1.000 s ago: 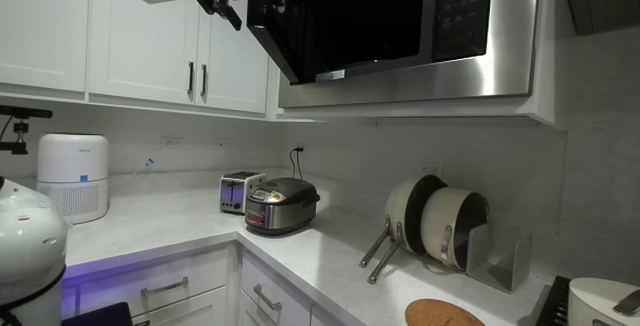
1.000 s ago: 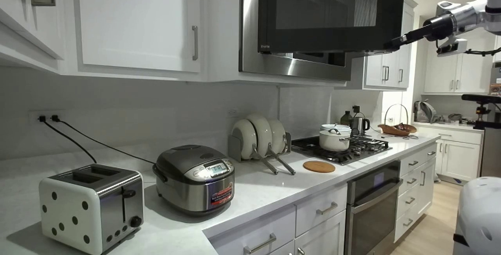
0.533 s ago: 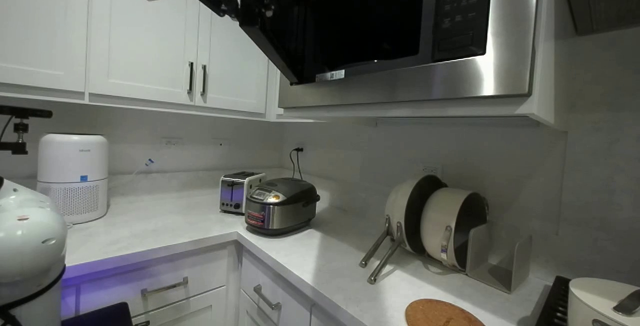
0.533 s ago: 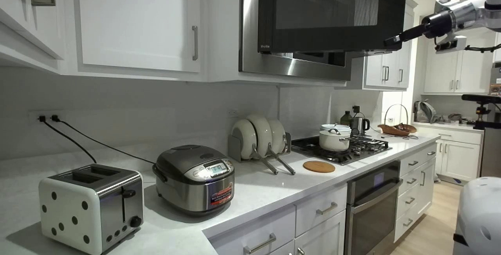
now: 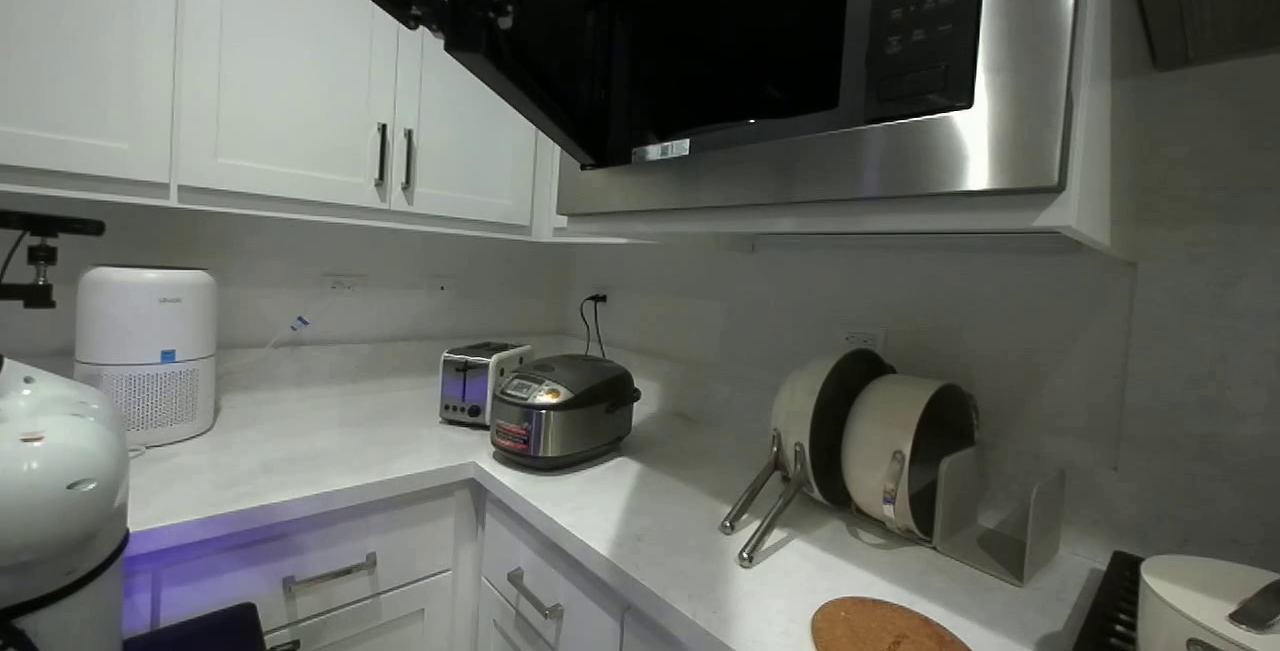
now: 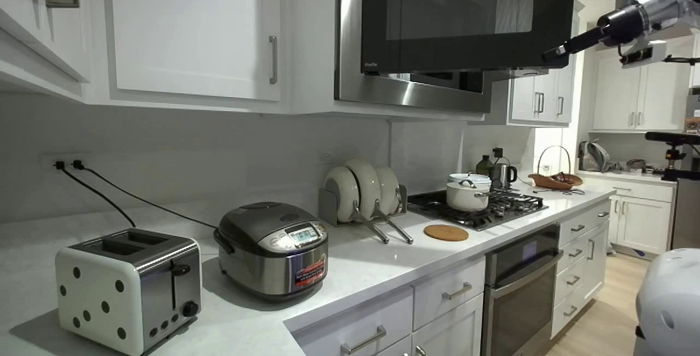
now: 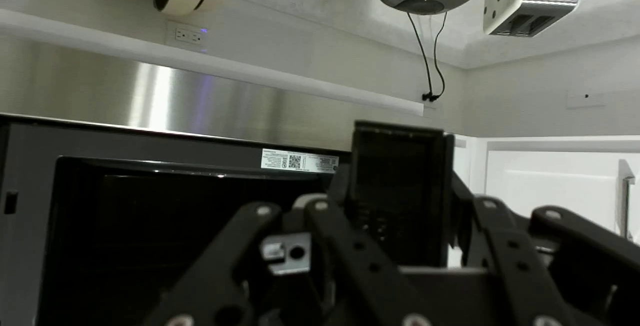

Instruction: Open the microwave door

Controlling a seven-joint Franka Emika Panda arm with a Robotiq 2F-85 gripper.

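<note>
The microwave door (image 5: 545, 81) stands swung out from the stainless microwave body (image 5: 820, 166), with the dark cavity (image 5: 740, 41) showing behind it. Its glossy front (image 6: 459, 17) faces the camera in an exterior view. My gripper (image 7: 397, 181) has the door's free edge pinched between its fingers, one on each side, in the wrist view. From outside, the gripper (image 6: 555, 54) meets the door near its lower outer corner. Part of the door's upper side is cut off in both exterior views.
White cabinets (image 5: 280, 71) flank the microwave. On the counter below are a toaster (image 6: 128, 290), a rice cooker (image 6: 273, 252), racked pans (image 6: 361, 186) and a cork mat (image 6: 445, 232). A white pot (image 6: 466, 194) sits on the cooktop.
My gripper has gone from open around the door edge to shut on it. Door and gripper have since moved together, the door swinging further out from the microwave.
</note>
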